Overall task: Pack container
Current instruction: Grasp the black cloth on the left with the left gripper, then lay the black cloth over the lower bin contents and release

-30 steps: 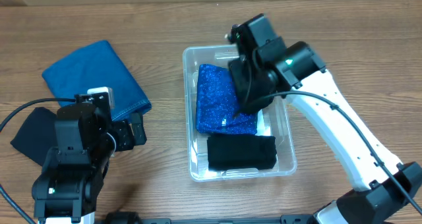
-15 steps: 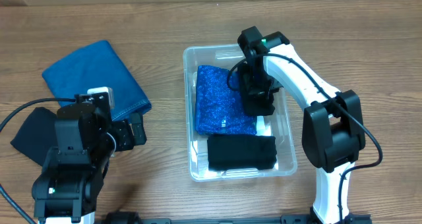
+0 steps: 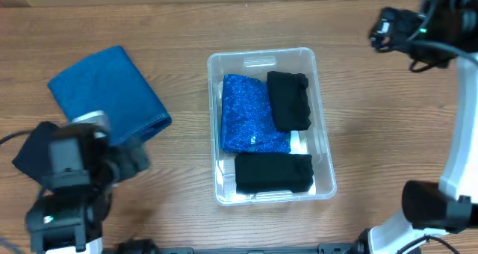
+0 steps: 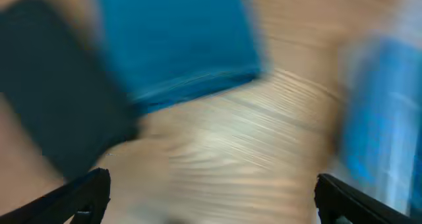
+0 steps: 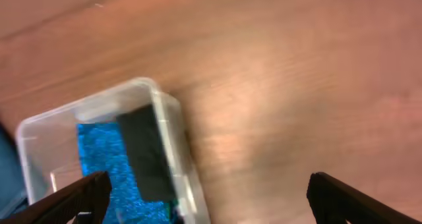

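Note:
The clear container [image 3: 261,54] stands mid-table. Inside lie a sparkly blue cloth [image 3: 245,112], a black cloth [image 3: 289,101] beside it on the right, and a second folded black cloth [image 3: 272,172] at the near end. My right gripper [image 3: 390,30] hovers far right of the container, open and empty; the right wrist view shows its jaws [image 5: 208,194] wide over bare wood, with the container [image 5: 158,99] at lower left. My left gripper [image 4: 211,197] is open and empty over the table, blurred, near a blue towel [image 4: 178,39].
A folded blue towel [image 3: 104,90] lies on the table left of the container. A dark navy cloth [image 3: 28,155] lies at the left edge, partly under my left arm [image 3: 67,183]. Cables trail near the left edge.
My right gripper opened, left the black cloth in the container beside the sparkly blue one, and swung up to the far right. My left arm shifted left and turned.

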`<state>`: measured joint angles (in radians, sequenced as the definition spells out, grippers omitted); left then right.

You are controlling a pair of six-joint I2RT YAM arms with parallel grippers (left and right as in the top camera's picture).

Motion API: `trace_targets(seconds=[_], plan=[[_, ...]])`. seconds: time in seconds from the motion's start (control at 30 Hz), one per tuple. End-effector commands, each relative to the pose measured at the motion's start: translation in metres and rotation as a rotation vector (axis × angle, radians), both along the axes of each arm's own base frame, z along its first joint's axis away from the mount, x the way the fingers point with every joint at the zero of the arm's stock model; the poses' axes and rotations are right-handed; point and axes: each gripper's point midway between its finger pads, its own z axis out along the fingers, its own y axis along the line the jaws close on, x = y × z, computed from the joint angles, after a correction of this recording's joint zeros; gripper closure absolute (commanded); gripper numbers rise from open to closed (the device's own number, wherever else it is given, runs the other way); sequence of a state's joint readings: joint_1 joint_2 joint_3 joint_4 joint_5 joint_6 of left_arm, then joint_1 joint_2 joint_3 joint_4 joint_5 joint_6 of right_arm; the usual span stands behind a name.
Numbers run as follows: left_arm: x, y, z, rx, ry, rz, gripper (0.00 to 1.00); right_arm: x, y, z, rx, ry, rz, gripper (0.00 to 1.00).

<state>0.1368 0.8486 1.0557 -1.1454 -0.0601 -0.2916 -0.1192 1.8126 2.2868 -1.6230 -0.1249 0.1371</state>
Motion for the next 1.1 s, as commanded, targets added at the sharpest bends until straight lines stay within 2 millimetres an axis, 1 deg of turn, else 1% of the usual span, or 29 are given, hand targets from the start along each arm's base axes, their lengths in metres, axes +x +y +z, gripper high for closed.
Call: trace_targets(seconds=[0.0, 0.03, 0.07, 0.1, 0.13, 0.2, 0.23, 0.27, 0.33, 0.37, 0.43, 0.47, 0.53, 0.57, 0.6, 0.63, 0.7, 0.73, 0.77, 0.83, 0.87, 0.93, 0.97, 1.0, 1.03, 1.07], plan=[[-0.028, 0.072, 0.026, -0.014, -0.047, 0.411, 0.00, -0.001, -0.020, -0.024, 0.103, 0.074, -0.045, 0.00], [-0.038, 0.090, 0.025, -0.057, -0.061, 0.520, 0.00, -0.002, -0.023, -0.025, 0.106, 0.077, -0.052, 0.00], [-0.048, 0.107, 0.019, -0.135, -0.072, 0.632, 0.00, -0.002, -0.023, -0.025, 0.106, 0.076, -0.053, 0.00], [-0.053, 0.118, 0.011, -0.228, -0.079, 0.715, 0.00, -0.002, -0.023, -0.025, 0.106, 0.076, -0.052, 0.00], [-0.058, 0.128, 0.002, -0.281, -0.073, 0.779, 0.00, -0.002, -0.022, -0.025, 0.106, 0.076, -0.052, 0.00], [-0.079, 0.157, -0.026, -0.356, -0.003, 0.948, 0.00, -0.002, -0.022, -0.025, 0.107, 0.077, -0.052, 0.00], [-0.086, 0.165, -0.038, -0.399, 0.027, 1.012, 0.00, -0.002, -0.022, -0.025, 0.107, 0.078, -0.052, 0.00], [-0.094, 0.177, -0.055, -0.454, 0.068, 1.083, 0.00, -0.002, -0.022, -0.025, 0.107, 0.078, -0.052, 0.00], [-0.099, 0.192, -0.074, -0.490, 0.109, 1.128, 0.00, -0.002, -0.022, -0.025, 0.107, 0.078, -0.052, 0.00], [-0.100, 0.204, -0.088, -0.497, 0.141, 1.136, 0.00, -0.002, -0.022, -0.025, 0.107, 0.077, -0.052, 0.00], [-0.094, 0.219, -0.110, -0.482, 0.191, 1.043, 0.00, -0.002, -0.023, -0.025, 0.107, 0.077, -0.052, 0.00], [-0.084, 0.225, -0.121, -0.486, 0.192, 0.966, 0.00, -0.002, -0.023, -0.025, 0.106, 0.077, -0.052, 0.00], [-0.061, 0.231, -0.138, -0.523, 0.159, 0.820, 0.03, -0.002, -0.023, -0.025, 0.106, 0.076, -0.052, 0.00], [-0.059, 0.235, -0.153, -0.531, 0.179, 0.788, 0.03, -0.002, -0.023, -0.025, 0.106, 0.076, -0.052, 0.00], [-0.056, 0.237, -0.163, -0.542, 0.188, 0.760, 0.03, -0.002, -0.023, -0.025, 0.105, 0.076, -0.052, 0.00], [-0.047, 0.238, -0.173, -0.566, 0.168, 0.697, 0.00, -0.002, -0.023, -0.025, 0.105, 0.076, -0.052, 0.00], [-0.020, 0.236, -0.178, -0.616, 0.064, 0.557, 0.00, -0.001, -0.023, -0.025, 0.104, 0.073, -0.051, 0.00], [-0.010, 0.235, -0.184, -0.620, 0.047, 0.507, 0.00, -0.001, -0.023, -0.025, 0.101, 0.074, -0.053, 0.00], [-0.005, 0.234, -0.190, -0.610, 0.057, 0.482, 0.00, -0.001, -0.023, -0.025, 0.100, 0.073, -0.050, 0.00], [0.015, 0.228, -0.200, -0.592, 0.056, 0.394, 0.00, -0.001, -0.023, -0.025, 0.100, 0.074, -0.050, 0.00], [0.027, 0.219, -0.208, -0.593, 0.073, 0.346, 0.00, -0.001, -0.023, -0.025, 0.100, 0.073, -0.050, 0.00], [0.039, 0.208, -0.214, -0.597, 0.090, 0.305, 0.00, -0.002, -0.025, -0.026, 0.092, 0.075, -0.053, 0.00], [0.043, 0.205, -0.214, -0.596, 0.094, 0.291, 0.03, -0.002, -0.026, -0.026, 0.085, 0.079, -0.057, 0.00], [0.047, 0.201, -0.214, -0.596, 0.097, 0.280, 0.12, -0.003, -0.027, -0.027, 0.080, 0.084, -0.060, 0.00], [0.048, 0.198, -0.214, -0.603, 0.104, 0.277, 0.24, -0.003, -0.027, -0.027, 0.081, 0.084, -0.060, 0.00], [0.046, 0.195, -0.214, -0.613, 0.113, 0.278, 0.46, -0.003, -0.027, -0.027, 0.081, 0.084, -0.060, 0.00]])
